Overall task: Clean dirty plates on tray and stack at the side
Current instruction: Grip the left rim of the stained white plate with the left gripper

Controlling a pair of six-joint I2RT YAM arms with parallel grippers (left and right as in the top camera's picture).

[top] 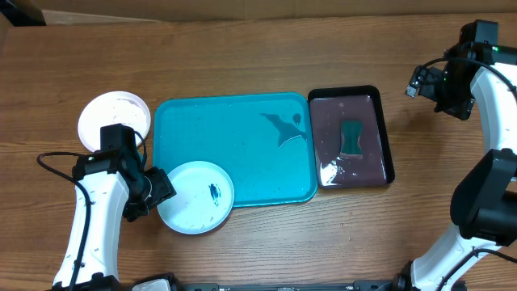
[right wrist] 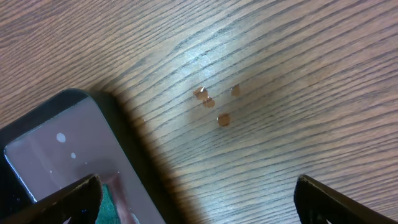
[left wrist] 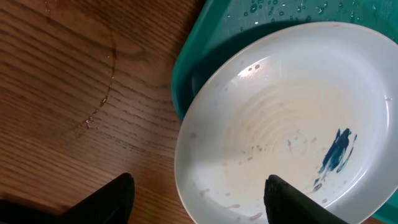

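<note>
Overhead, the left gripper (top: pixel 161 188) was partly open, the smeared plate (top: pixel 198 198) just ahead, its near rim between the fingers (left wrist: pixel 115 199), partly on the tray (top: pixel 242 153); the right gripper (right wrist: pixel 199 202) was spread wide.

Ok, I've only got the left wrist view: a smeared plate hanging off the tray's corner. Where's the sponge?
Observer: The green sponge lies in the black tray, directly right of the turquoise tray.
Operator: Any other plates?
Observer: One white plate sits on the table, left of the turquoise tray and off it.
Operator: And the right pincer?
Observer: The right pincer is open, above bare wood just past a corner of the black tray.
</note>
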